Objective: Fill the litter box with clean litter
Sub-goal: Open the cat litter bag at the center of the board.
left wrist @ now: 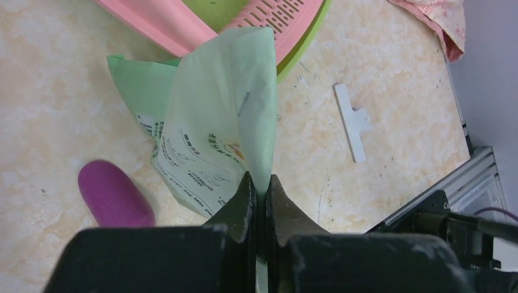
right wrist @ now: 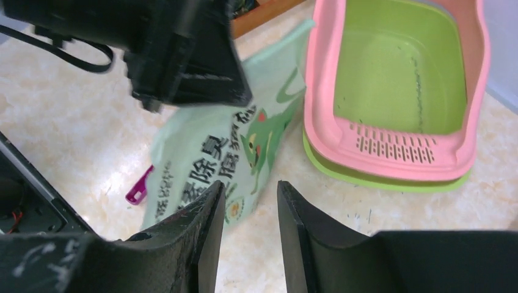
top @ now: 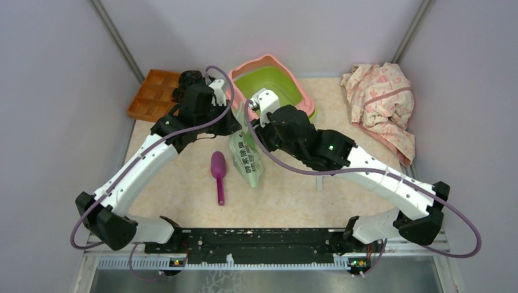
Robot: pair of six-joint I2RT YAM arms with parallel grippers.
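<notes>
The litter box, a lime green basin with a pink rim and a slotted grate, stands at the back middle of the table. Its floor is bare apart from a thin line of dark specks. The litter is hidden. A pale green printed bag hangs partly lifted beside the box, its lower end on the table. My left gripper is shut on the bag's top edge. My right gripper stands open just over the bag, nothing between its fingers.
A purple scoop lies left of the bag. An orange-brown compartmented wooden tray sits at the back left. A crumpled pink cloth lies at the back right. A small white clip lies on the tabletop right of the bag.
</notes>
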